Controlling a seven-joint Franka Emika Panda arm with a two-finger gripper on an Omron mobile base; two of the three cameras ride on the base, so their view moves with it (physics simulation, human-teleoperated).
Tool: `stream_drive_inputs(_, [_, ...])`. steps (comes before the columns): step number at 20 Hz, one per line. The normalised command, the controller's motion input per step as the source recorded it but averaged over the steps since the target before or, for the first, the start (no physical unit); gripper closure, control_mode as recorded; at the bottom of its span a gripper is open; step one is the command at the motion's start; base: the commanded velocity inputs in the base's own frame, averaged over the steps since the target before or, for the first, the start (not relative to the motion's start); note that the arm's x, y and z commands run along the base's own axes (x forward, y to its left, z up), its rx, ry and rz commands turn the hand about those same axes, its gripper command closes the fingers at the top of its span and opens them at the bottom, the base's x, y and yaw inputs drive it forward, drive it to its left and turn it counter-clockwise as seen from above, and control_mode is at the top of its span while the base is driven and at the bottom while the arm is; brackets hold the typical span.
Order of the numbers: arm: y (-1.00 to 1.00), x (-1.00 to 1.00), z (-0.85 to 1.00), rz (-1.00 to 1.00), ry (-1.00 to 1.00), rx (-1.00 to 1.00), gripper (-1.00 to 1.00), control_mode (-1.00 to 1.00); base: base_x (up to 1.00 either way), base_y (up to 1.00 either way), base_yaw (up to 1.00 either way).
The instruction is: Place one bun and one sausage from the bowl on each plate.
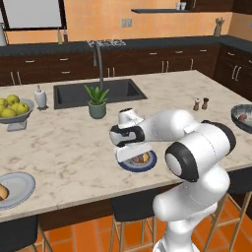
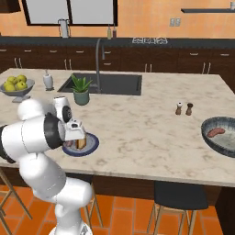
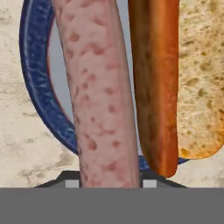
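Hand view: the claw grips a sausage low over a plate at the table's near edge, beside a bun; released carelessly, it may roll off the rim.

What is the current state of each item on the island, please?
Tool: shut on the sausage, low over the near plate.
Bun: lying on that plate.
Second plate: holds a bun.
Bowl: holds one more sausage.
Fruit bowl: full, upright.
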Motion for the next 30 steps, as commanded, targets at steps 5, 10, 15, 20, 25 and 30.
stream_drive_inputs(5, [-0.01, 0.24, -0.18, 0.00, -0.01, 0.00, 1.00, -1.00, 0.00, 0.00, 0.00])
stream_drive_inputs(10, [-0.19, 0.07, -0.12, 0.00, -0.08, 0.00, 1.00, -1.00, 0.00, 0.00, 0.00])
stream_drive_inputs(15, [-0.03, 0.17, -0.22, 0.00, -0.09, 0.00, 1.00, -1.00, 0.00, 0.00, 0.00])
stream_drive_inputs(20, [-0.02, 0.01, 0.01, 0.00, -0.02, 0.00, -1.00, -1.00, 0.00, 0.00, 0.00])
stream_drive_inputs(25, [0.00, -0.01, 0.10, 0.00, 0.00, 0.00, -1.00, -1.00, 0.00, 0.00, 0.00])
stream_drive_inputs(30, [0.00, -0.07, 0.41, 0.00, -0.01, -0.02, -1.00, -1.00, 0.00, 0.00, 0.00])
